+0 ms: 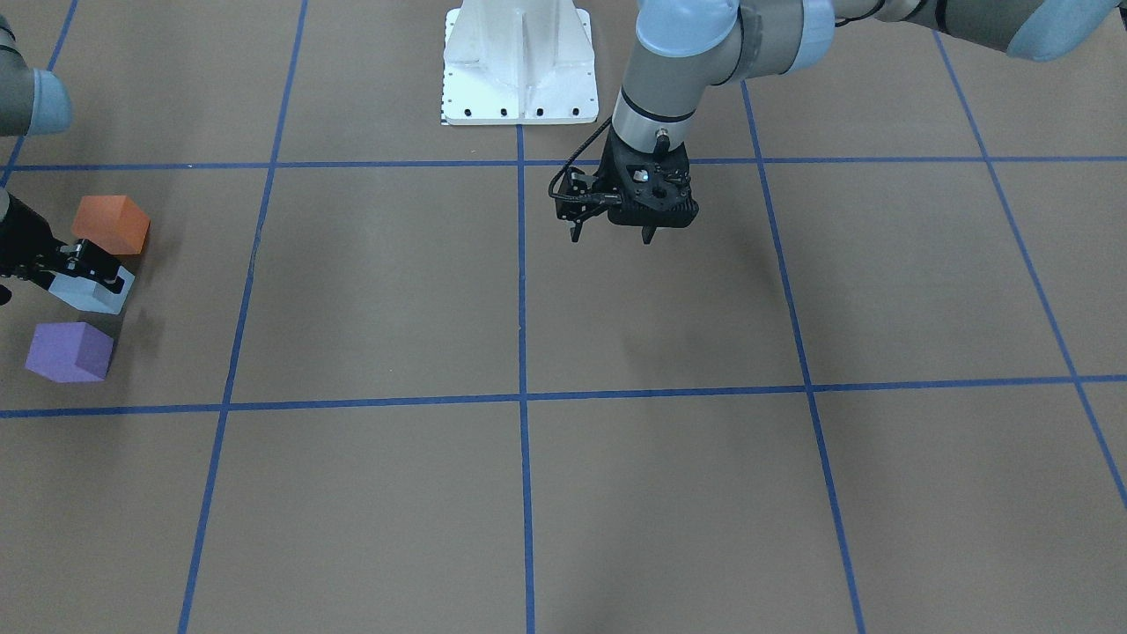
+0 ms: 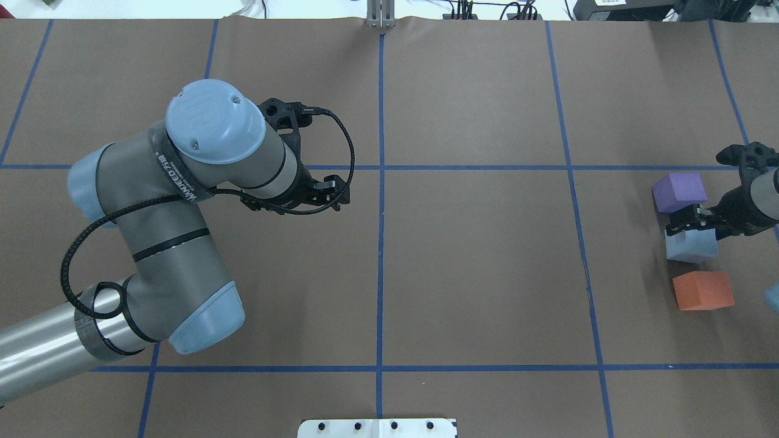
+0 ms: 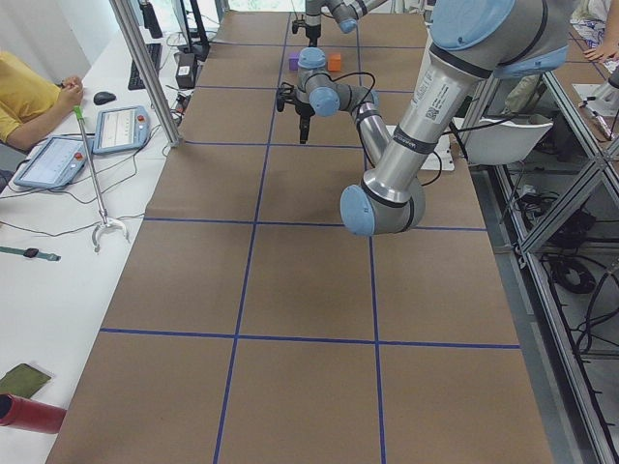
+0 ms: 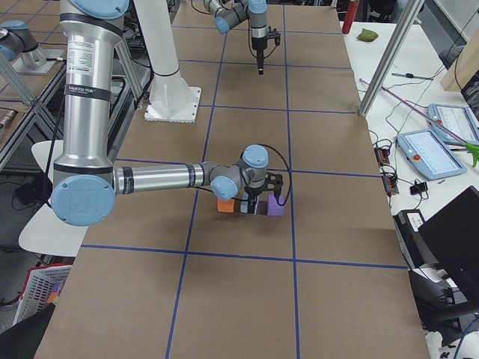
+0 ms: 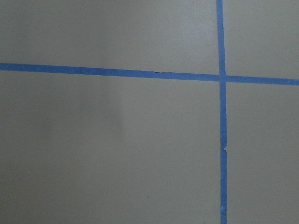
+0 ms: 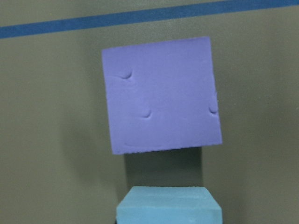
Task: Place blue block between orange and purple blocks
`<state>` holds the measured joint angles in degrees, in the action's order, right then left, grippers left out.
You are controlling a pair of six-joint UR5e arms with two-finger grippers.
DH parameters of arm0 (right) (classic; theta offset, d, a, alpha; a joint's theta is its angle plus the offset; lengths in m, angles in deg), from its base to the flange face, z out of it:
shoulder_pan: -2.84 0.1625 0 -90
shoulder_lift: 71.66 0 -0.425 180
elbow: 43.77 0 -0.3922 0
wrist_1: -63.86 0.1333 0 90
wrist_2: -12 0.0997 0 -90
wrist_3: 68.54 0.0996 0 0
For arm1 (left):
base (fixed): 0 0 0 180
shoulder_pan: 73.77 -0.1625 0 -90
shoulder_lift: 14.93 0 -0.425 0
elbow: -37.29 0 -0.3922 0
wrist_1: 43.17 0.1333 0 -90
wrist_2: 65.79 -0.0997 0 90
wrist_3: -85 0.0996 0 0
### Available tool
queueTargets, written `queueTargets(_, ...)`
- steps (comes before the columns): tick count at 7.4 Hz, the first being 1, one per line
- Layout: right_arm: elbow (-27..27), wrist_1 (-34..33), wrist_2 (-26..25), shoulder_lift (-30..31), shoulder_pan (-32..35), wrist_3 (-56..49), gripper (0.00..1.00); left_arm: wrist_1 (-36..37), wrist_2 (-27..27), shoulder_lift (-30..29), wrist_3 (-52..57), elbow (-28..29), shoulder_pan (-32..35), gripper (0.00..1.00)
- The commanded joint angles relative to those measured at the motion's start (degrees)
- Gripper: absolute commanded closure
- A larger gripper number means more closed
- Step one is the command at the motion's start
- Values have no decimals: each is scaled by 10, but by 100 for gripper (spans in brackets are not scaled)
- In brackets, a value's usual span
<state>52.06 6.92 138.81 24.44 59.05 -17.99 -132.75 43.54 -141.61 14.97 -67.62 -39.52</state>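
Note:
The light blue block [image 1: 88, 295] sits low at the table between the orange block [image 1: 112, 224] and the purple block [image 1: 69, 351]. My right gripper [image 1: 92, 267] reaches in from the side and its jaws stand either side of the blue block's top, open. In the overhead view the blue block [image 2: 691, 246] lies between the purple block [image 2: 678, 191] and the orange block [image 2: 703, 290]. The right wrist view shows the purple block [image 6: 161, 95] ahead and the blue block's top [image 6: 168, 205] at the bottom edge. My left gripper [image 1: 611, 236] hangs open and empty above mid-table.
The robot's white base [image 1: 519, 62] stands at the table's robot side. Blue tape lines [image 1: 521, 396] divide the brown table into squares. The left wrist view shows only bare table and a tape crossing [image 5: 221, 78]. Operators' desks with tablets [image 3: 58, 159] flank the table.

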Motion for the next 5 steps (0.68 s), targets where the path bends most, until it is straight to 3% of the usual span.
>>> queueTargets(1, 5, 54, 0, 20, 3, 0, 0, 4, 0, 12, 4, -17, 9, 0)
queueTargets(3, 6, 115, 1, 47, 29, -7, 0, 4, 4, 96, 12, -87, 34, 0)
queueTargets(5, 21, 113, 31, 50, 78, -25, 0, 22, 4, 194, 112, -168, 56, 0)
